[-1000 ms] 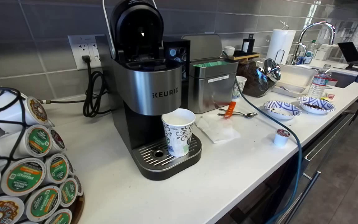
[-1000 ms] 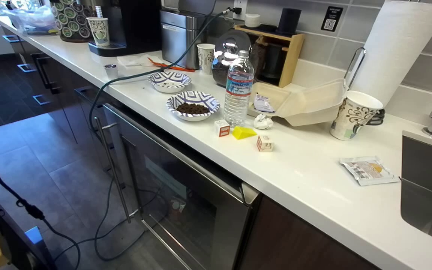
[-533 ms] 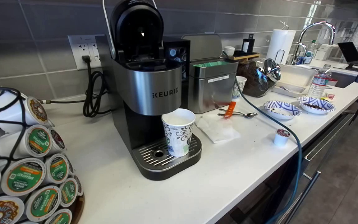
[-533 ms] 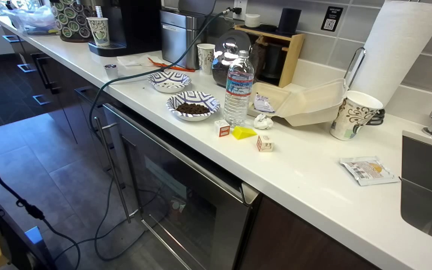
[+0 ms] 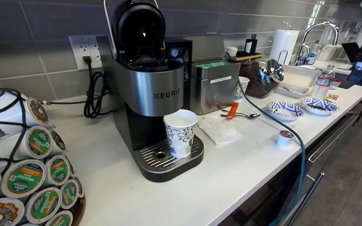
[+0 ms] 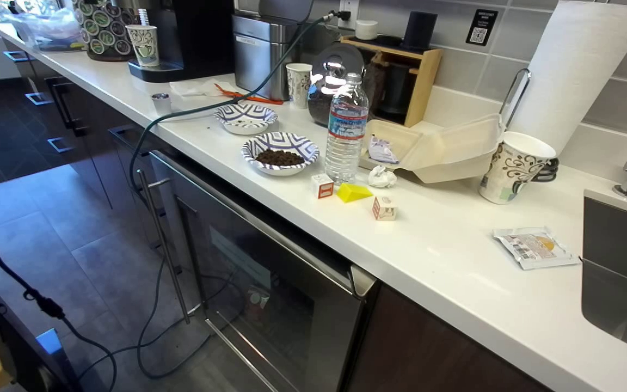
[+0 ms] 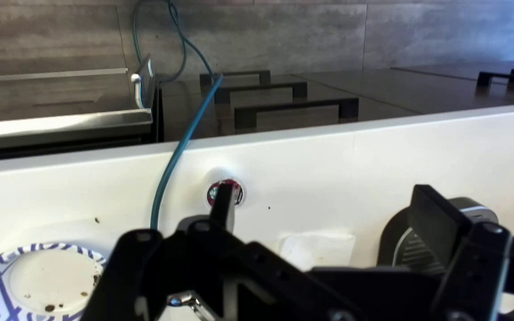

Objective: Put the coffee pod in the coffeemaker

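The coffee pod (image 5: 284,141), white with a dark red lid, stands upright on the counter near its front edge, close to the blue cable. It also shows in an exterior view (image 6: 161,103) and in the wrist view (image 7: 213,193), partly covered by a fingertip. The Keurig coffeemaker (image 5: 156,91) has its lid raised and its pod holder exposed; its side (image 6: 202,43) and its base (image 7: 388,236) show too. A paper cup (image 5: 181,138) stands on its drip tray. My gripper (image 7: 326,194) is wide open and empty above the counter, its left finger over the pod in the picture.
A blue cable (image 5: 276,121) crosses the counter beside the pod and hangs over the edge. Patterned bowls (image 5: 285,110), a napkin (image 5: 220,130), spoons (image 5: 251,116) and a steel bin (image 5: 214,89) stand nearby. A rack of pods (image 5: 30,175) is beside the coffeemaker.
In an exterior view, the dark part of the arm at the right edge has moved left, further into the picture. The pod, coffeemaker and cup have not moved.
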Available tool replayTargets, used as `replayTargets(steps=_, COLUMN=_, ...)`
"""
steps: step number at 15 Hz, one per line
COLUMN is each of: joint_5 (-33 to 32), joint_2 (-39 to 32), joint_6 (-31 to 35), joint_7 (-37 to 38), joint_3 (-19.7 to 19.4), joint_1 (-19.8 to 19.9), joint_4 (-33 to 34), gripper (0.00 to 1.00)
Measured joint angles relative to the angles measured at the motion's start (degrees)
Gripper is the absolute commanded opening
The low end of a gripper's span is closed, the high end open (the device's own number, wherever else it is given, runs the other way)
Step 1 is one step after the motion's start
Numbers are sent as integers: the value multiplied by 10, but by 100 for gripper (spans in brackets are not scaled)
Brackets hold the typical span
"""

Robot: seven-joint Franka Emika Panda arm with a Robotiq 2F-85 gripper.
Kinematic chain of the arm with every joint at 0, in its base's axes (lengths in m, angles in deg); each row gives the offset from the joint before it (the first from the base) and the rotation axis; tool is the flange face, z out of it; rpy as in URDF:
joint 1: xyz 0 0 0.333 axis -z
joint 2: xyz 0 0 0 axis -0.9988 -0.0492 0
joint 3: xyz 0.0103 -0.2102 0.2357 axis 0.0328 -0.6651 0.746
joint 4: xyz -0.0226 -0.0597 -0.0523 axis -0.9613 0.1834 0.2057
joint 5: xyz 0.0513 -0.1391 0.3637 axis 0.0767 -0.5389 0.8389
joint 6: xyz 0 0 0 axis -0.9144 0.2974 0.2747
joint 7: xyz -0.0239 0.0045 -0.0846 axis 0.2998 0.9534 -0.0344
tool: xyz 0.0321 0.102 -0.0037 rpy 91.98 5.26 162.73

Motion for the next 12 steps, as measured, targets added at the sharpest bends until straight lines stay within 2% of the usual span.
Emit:
replayTargets(steps=3, joint_5=-3, joint_2=-21, joint_6=130, joint_7=13, joint_3=28, joint_1=-1, joint_4=-29, gripper=100)
replayTargets(steps=5, joint_5=-18, joint_2=-46, joint_6=188, joint_7=39, joint_3=50, joint_1=0, joint_4=-47, gripper=100)
replayTargets(steps=12, joint_5=-151, joint_2=-128, joint_6=248, joint_7=237, joint_3=113, joint_1=19, joint_4=-61, gripper=100)
